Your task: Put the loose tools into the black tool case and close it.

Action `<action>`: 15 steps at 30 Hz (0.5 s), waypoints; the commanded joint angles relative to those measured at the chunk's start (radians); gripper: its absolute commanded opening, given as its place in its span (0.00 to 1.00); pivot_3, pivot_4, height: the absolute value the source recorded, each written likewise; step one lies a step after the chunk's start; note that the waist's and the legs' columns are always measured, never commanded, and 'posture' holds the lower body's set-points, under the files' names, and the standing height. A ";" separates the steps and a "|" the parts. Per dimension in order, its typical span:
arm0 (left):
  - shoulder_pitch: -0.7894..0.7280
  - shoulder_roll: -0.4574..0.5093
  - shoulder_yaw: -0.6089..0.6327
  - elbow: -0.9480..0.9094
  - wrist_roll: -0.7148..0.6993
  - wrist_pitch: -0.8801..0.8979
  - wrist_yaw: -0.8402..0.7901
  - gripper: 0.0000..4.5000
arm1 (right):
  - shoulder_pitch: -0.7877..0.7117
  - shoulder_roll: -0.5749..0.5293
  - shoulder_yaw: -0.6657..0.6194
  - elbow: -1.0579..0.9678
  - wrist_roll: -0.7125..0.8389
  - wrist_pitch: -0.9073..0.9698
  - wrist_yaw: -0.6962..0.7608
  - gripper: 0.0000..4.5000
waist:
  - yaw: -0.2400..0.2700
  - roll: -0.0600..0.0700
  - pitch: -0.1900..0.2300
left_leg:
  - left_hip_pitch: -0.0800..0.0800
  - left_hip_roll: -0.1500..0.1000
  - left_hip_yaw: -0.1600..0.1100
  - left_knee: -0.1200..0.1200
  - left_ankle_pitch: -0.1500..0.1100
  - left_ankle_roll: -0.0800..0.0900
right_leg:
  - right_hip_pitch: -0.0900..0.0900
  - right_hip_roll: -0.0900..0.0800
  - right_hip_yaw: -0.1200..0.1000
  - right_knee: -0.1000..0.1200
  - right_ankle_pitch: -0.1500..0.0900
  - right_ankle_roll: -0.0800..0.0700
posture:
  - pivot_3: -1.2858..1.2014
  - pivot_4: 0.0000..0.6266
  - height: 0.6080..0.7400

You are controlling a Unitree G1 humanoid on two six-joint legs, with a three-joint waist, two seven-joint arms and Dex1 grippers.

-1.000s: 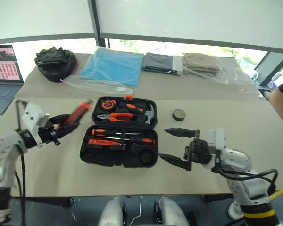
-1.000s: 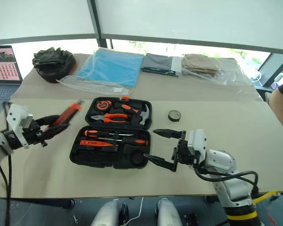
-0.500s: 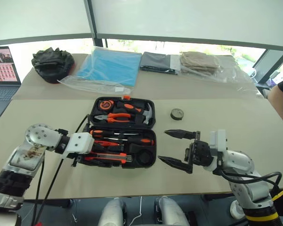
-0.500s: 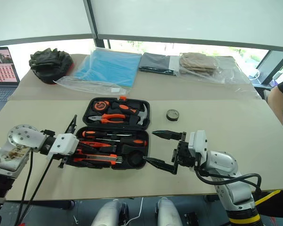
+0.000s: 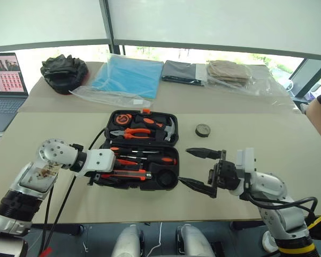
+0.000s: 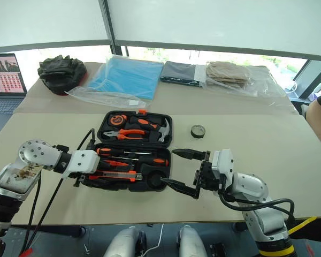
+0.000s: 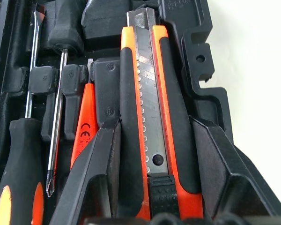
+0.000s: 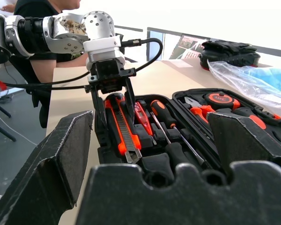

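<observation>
the left hand (image 7: 152, 154) is clamped on the knife (image 7: 152, 108), holding it over its slot in the front half of the open case (image 5: 99, 179), beside the screwdrivers (image 5: 144, 153). next it calls for seating and letting go. the right hand (image 5: 200, 168) hangs spread wide by the case; the tape roll (image 5: 203, 130) lies loose on the surface (image 5: 257, 134)

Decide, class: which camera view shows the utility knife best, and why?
The left wrist view: the utility knife runs up the picture between the left gripper fingers, blade segments plain. The right wrist view shows it lengthwise, smaller; both eye views show an orange strip in the black tool case.
</observation>
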 commanded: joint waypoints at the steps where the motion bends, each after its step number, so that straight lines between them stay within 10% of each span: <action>1: 0.023 -0.015 -0.037 -0.039 -0.010 0.039 -0.003 0.38 | -0.004 0.006 0.007 -0.044 0.009 0.003 -0.002 1.00 | 0.000 0.000 0.000 | 0.000 0.000 0.000 0.000 0.000 0.000 | 0.000 0.000 0.000 0.000 0.000 0.000 | 0.52 0.24 1.00; 3: 0.022 -0.017 -0.042 -0.037 -0.006 0.034 -0.008 0.38 | -0.010 0.006 0.009 -0.038 0.009 0.003 -0.001 1.00 | -0.001 0.000 0.000 | 0.000 0.000 0.000 0.000 0.000 0.000 | 0.000 0.000 0.000 0.000 0.000 0.000 | 0.52 0.24 1.00; 11: 0.011 -0.060 0.011 0.012 -0.068 -0.052 -0.013 1.00 | -0.032 0.006 0.012 -0.003 0.005 -0.001 0.018 1.00 | -0.008 0.000 0.000 | 0.000 -0.001 0.000 0.000 -0.001 0.002 | -0.001 0.001 0.001 0.000 0.000 -0.001 | 0.52 0.24 1.00; 15: -0.011 -0.103 0.116 -0.037 -0.284 0.071 -0.029 1.00 | -0.042 0.008 0.013 0.024 -0.001 -0.007 0.033 1.00 | -0.006 0.000 0.000 | -0.002 -0.001 0.000 0.000 -0.001 0.002 | -0.002 0.001 0.001 0.000 0.000 -0.001 | 0.52 0.24 1.00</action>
